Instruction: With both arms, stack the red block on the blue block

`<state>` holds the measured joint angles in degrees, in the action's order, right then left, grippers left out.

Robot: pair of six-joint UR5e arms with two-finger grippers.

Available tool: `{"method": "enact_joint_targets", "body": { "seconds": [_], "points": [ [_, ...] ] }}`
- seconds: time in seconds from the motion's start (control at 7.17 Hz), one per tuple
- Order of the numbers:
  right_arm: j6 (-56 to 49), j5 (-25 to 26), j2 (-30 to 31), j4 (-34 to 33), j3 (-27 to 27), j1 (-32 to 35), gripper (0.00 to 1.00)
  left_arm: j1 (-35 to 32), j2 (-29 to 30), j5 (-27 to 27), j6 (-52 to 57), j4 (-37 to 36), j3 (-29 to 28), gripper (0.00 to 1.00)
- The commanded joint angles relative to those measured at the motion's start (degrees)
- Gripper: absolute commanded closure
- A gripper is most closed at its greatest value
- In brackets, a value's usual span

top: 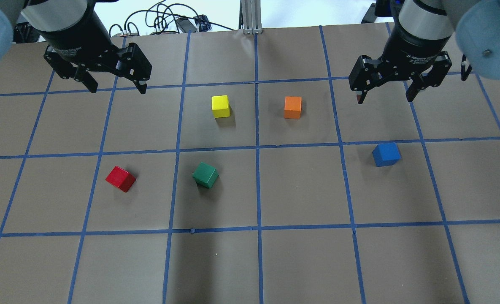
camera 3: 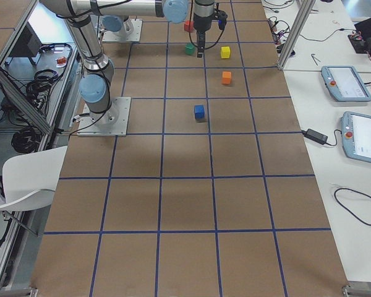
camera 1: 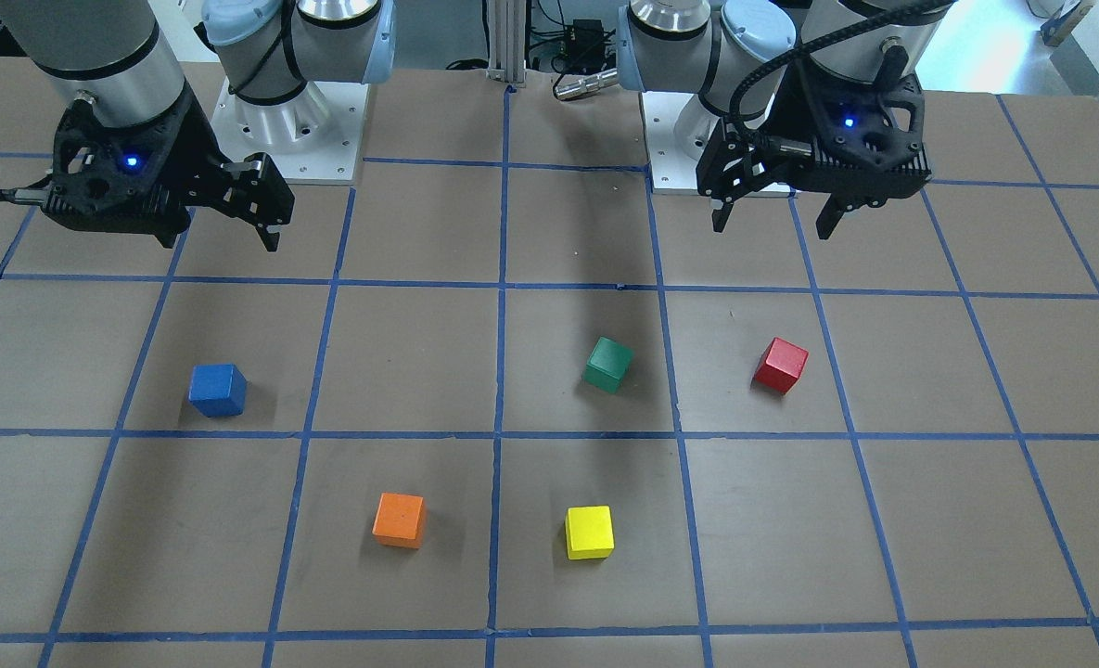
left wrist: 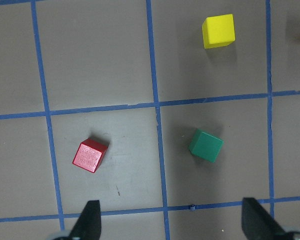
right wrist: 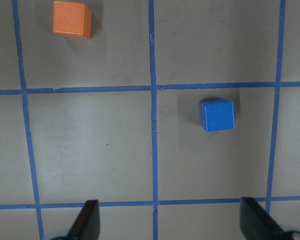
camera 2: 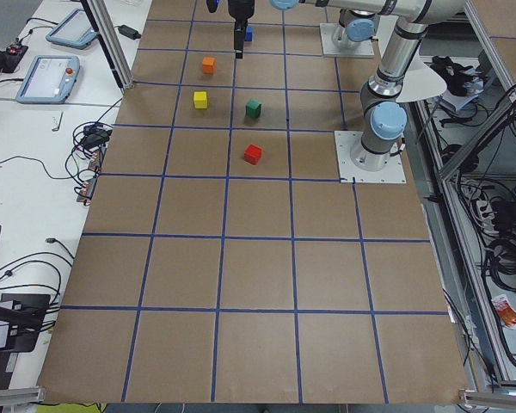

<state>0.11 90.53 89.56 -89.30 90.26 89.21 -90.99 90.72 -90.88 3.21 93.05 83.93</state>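
The red block [top: 120, 178] lies on the brown table on my left side, also in the left wrist view, but on the right in the front view [camera 1: 781, 365]. The blue block [top: 386, 154] lies on my right side, also in the right wrist view, but on the left in the front view [camera 1: 217, 390]. My left gripper [top: 117, 88] hangs open and empty above the table, beyond the red block. My right gripper [top: 385, 99] hangs open and empty, beyond the blue block. Both blocks lie apart from the grippers.
A green cube [top: 205, 175] lies between the two blocks, nearer the red one. A yellow cube [top: 220, 106] and an orange cube [top: 293, 107] lie farther out in the middle. Blue tape lines divide the table [top: 300, 190] into squares.
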Motion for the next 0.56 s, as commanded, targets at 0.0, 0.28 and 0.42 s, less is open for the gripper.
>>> {"method": "enact_joint_targets", "body": {
  "seconds": [0.0, 0.28, 0.42],
  "points": [
    [0.0, -0.1, 0.0, -0.1, 0.0, 0.0, 0.0, 0.1, 0.1, 0.0, 0.0, 0.0, -0.2, 0.0],
    [-0.1, -0.2, 0.0, -0.1, 0.0, 0.0, 0.0, 0.1, 0.2, 0.1, -0.3, 0.7, -0.3, 0.0],
    [-0.1, -0.2, 0.0, -0.1, 0.0, 0.0, 0.0, 0.1, 0.2, 0.1, -0.4, 2.7, -0.8, 0.0]
  ]
}}
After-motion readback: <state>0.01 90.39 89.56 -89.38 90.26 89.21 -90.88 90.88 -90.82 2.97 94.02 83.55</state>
